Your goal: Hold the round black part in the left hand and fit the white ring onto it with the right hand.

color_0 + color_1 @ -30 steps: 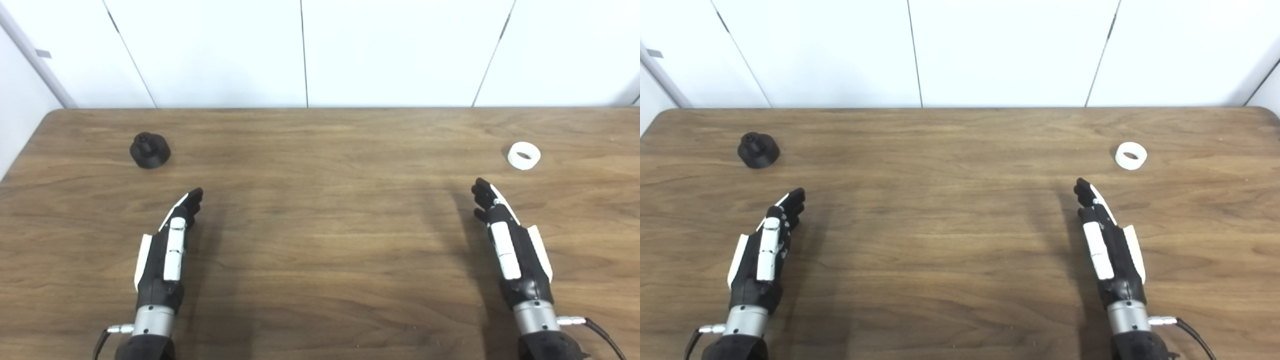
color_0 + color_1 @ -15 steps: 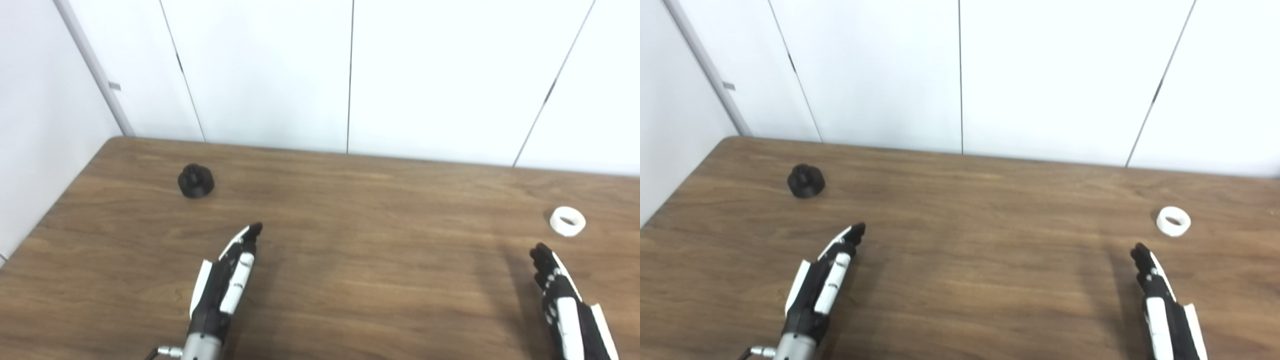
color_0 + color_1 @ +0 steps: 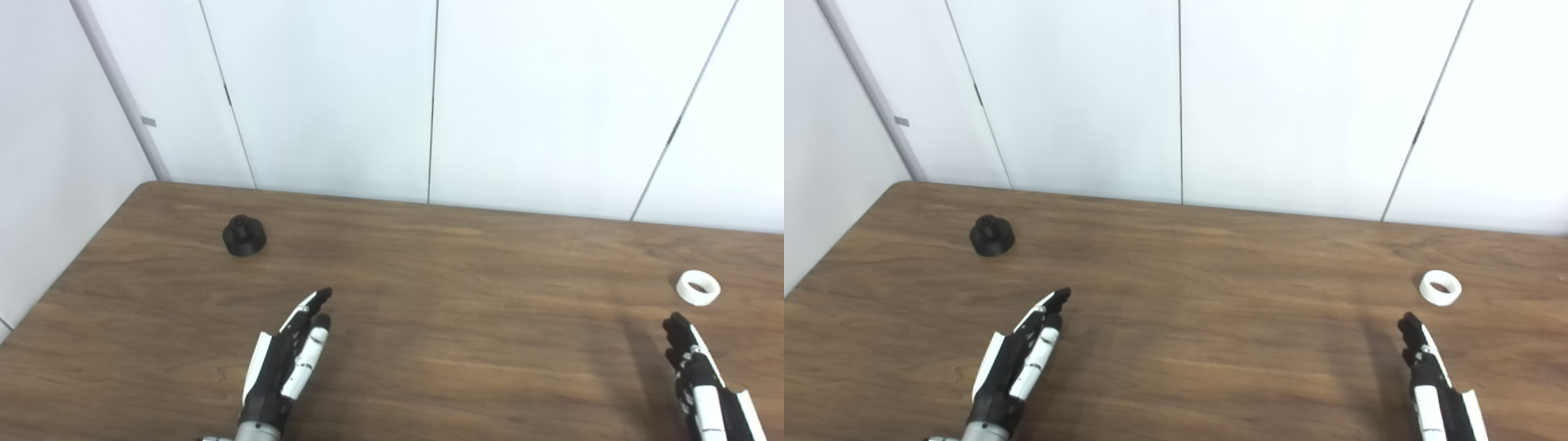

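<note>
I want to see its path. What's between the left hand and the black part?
Nothing: only bare table lies between the left hand and the black part, clear in both views.

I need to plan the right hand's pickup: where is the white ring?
The white ring lies flat on the table's far right, just beyond the right hand, untouched.

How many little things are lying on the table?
2. A black part sits far back on the left, and a white ring lies on the right, just ahead of the right hand. Nothing looks hidden.
</note>
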